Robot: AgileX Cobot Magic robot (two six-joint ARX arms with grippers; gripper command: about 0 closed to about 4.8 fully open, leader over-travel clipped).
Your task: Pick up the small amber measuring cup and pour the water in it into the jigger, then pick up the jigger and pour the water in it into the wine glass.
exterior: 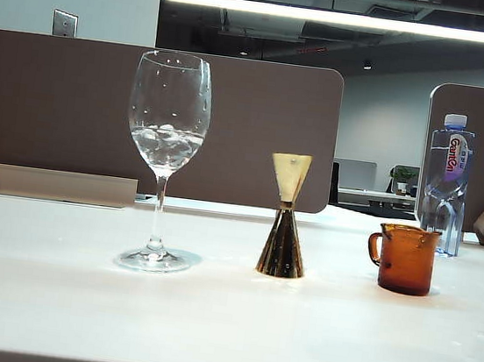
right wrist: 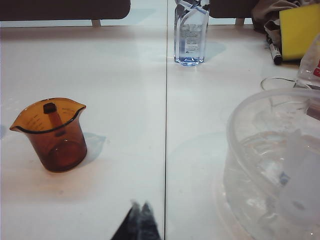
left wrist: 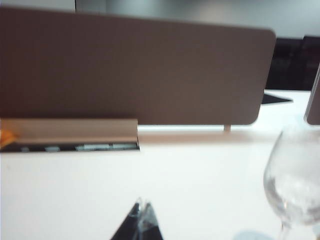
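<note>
The wine glass (exterior: 167,136) stands upright on the left of the white table with water (exterior: 166,147) in its bowl; its bowl (left wrist: 295,185) also shows in the left wrist view. The gold jigger (exterior: 286,217) stands upright in the middle. The small amber measuring cup (exterior: 405,258) sits to its right, and it (right wrist: 52,135) looks empty in the right wrist view. My left gripper (left wrist: 141,206) is shut and empty, well above bare table beside the glass. My right gripper (right wrist: 140,206) is shut and empty, short of the cup. Neither gripper shows in the exterior view.
A clear bottle (exterior: 446,184) with a white cap stands behind the cup. A large clear plastic bowl (right wrist: 260,125) holding water sits close by my right gripper. A yellow sponge (right wrist: 299,30) and a marker lie at the far edge. Brown partitions (exterior: 248,129) close off the back.
</note>
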